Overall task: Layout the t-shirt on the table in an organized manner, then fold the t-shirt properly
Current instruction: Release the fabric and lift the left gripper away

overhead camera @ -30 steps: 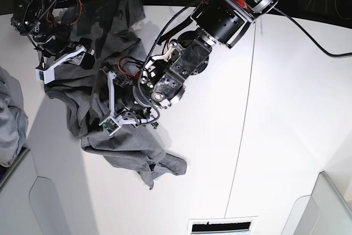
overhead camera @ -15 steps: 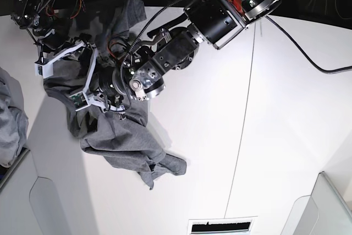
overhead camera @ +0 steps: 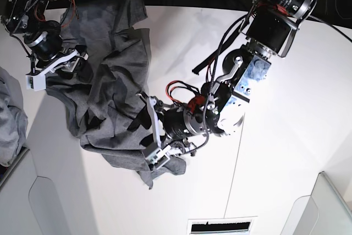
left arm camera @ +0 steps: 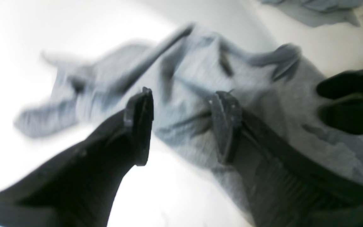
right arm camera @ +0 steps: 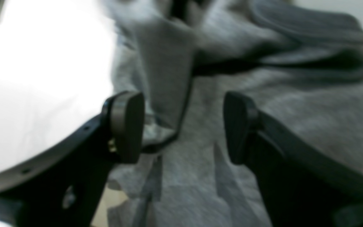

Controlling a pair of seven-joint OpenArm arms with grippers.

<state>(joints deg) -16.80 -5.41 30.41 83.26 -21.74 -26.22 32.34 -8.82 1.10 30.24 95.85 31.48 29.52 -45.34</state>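
The left arm enters the base view from about one o'clock, its wrist bent down and inward so that the left end effector [overhead camera: 155, 136] points toward nine o'clock, fingers [left arm camera: 140, 126] spread apart with nothing clamped between them. The right arm comes in from eleven o'clock, and the right end effector [overhead camera: 52, 70] sits at about ten o'clock, its jaws likewise parted, pads [right arm camera: 126, 126] facing each other across a clear gap.
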